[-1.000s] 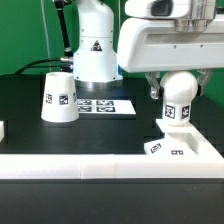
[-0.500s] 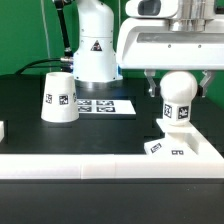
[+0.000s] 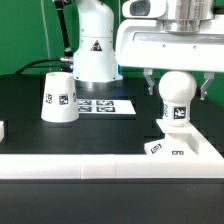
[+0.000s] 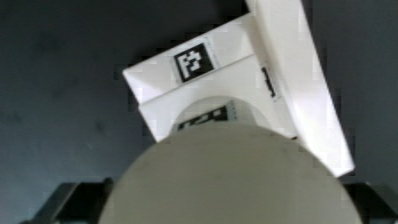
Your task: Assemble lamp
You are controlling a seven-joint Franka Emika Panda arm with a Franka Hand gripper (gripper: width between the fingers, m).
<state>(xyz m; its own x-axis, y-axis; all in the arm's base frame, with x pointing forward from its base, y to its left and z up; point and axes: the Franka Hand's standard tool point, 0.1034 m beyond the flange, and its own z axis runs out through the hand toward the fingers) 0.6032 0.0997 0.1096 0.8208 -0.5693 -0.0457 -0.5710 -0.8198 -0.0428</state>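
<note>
Here, jaws closed and the bulb held

From my seat I see the arm's two-finger gripper [image 3: 178, 88] hanging over the exterior view's right side of the matte black table [image 3: 20, 100]. Its dark fingers [image 3: 150, 82] stand on either side of the rounded white plastic bulb [image 3: 176, 100]. A finger touches it on each side, so I read the jaws as closed on the bulb and gripping it.

The bulb is smooth and egg-like on top and narrows to a blockier foot that carries a black-and-white square tag. It stands upright on the flat square white plastic base [image 3: 195, 146], which lies just behind the long white rail [image 3: 80, 168] along the front of the table. Two more tags show on the base's front edge.

In the wrist view the bulb's pale dome [image 4: 222, 175] fills much of the picture, soft and slightly blurred. The base [image 4: 169, 88] lies beyond it with its tags sharp against the dark table. I cannot tell whether the bulb's foot is fully seated in the base.

The white truncated-cone plastic shade [image 3: 58, 98] sits wide end down on the table, well apart from the bulb toward the exterior view's left, with tags facing the camera. Just beside it lies the thin flat marker board [image 3: 105, 105], at the foot of the large glossy white robot body [image 3: 95, 45].
</note>
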